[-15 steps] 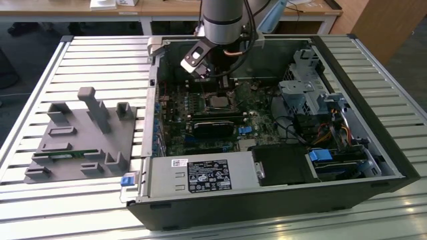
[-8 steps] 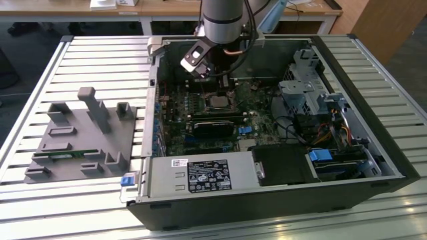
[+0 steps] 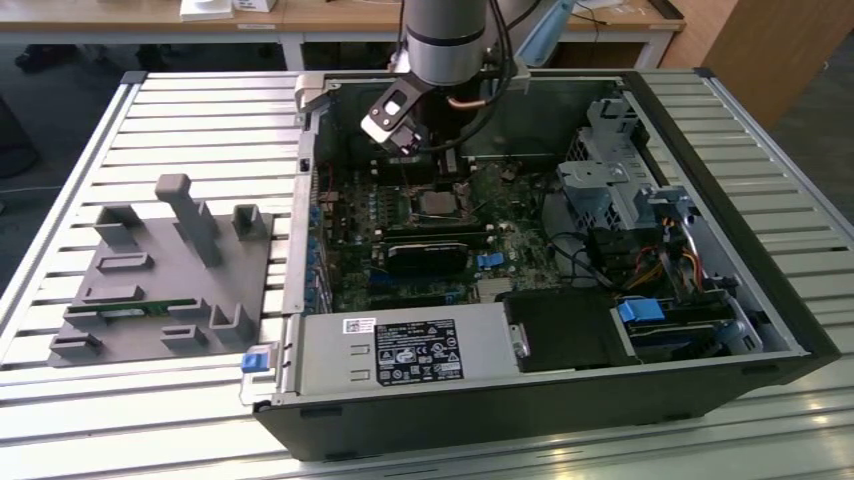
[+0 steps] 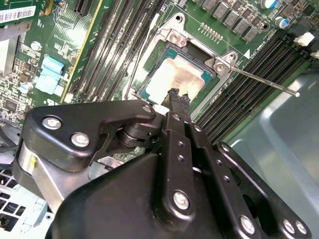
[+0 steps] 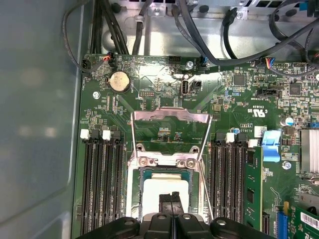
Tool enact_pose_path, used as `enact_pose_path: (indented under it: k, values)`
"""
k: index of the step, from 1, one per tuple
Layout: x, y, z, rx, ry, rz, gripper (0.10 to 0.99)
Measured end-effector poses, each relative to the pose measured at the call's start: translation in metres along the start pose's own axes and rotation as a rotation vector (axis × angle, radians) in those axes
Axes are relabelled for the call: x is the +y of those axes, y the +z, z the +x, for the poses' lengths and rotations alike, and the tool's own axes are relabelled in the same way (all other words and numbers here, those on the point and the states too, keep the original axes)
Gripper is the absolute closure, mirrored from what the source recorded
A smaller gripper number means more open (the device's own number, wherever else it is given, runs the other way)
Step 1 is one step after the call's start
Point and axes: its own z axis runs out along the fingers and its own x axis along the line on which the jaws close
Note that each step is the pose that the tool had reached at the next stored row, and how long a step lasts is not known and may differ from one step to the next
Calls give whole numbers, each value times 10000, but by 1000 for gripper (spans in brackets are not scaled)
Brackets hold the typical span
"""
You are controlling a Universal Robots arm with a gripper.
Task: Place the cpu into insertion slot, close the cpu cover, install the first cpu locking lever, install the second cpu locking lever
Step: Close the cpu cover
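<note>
The cpu [image 5: 164,185] lies flat in the insertion slot [image 3: 437,205] on the green motherboard, its pale metal face [image 4: 172,79] showing. The cpu cover [image 5: 169,116] stands swung open behind the slot, with green board visible through its cut-out centre. Thin wire locking levers [image 4: 264,82] stick out unlatched beside the slot [image 5: 205,164]. My gripper [image 4: 177,94] hangs just over the near edge of the cpu [image 5: 172,198], its two black fingers pressed together with nothing between them. In the exterior view the gripper [image 3: 430,150] reaches down into the open computer case.
Long black memory slots [image 5: 102,184] flank the socket on both sides. Black cables [image 5: 214,45] run along the case wall. A grey fixture [image 3: 167,275] sits on the slatted table at the exterior view's left. The power supply [image 3: 400,350] and drive bays [image 3: 627,190] crowd the case.
</note>
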Motion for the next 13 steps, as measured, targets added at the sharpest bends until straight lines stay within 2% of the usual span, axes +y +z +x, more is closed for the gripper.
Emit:
enact_pose_path:
  k: [4, 9, 13]
  values:
    - [1, -16, 0, -1, 0, 2, 980]
    - [5, -76, 1, 1, 0, 7, 980]
    - [6, -80, -20, 2, -1, 10, 980]
